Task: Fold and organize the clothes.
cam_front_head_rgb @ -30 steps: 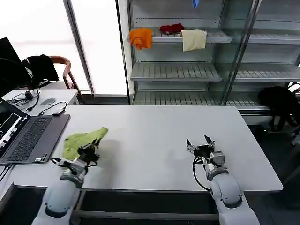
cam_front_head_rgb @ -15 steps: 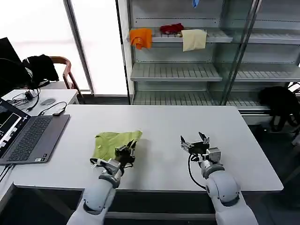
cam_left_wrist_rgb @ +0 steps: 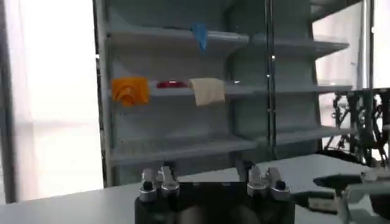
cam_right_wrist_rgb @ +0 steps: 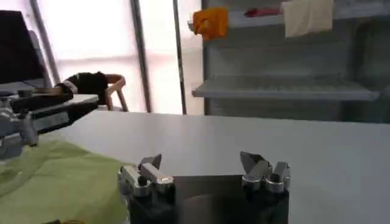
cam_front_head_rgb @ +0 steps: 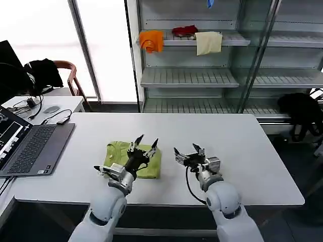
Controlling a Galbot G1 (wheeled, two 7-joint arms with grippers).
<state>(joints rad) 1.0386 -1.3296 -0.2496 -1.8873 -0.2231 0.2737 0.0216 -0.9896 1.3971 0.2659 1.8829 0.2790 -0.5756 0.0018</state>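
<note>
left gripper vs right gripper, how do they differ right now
The left gripper hovers over the folded lime t-shirt; the right gripper hangs over bare white table just beside the shirt's edge. The left sits slightly farther from the robot than the right. Both have open jaws and hold nothing.

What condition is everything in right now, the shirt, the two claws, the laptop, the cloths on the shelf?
T-shirt: folded into a compact bundle, lying on the table.
Left gripper: open, above the shirt.
Right gripper: open, empty, beside the shirt.
Laptop: lid open.
Orange cloth: draped over the shelf edge.
Cream cloth: draped over the shelf edge.
</note>
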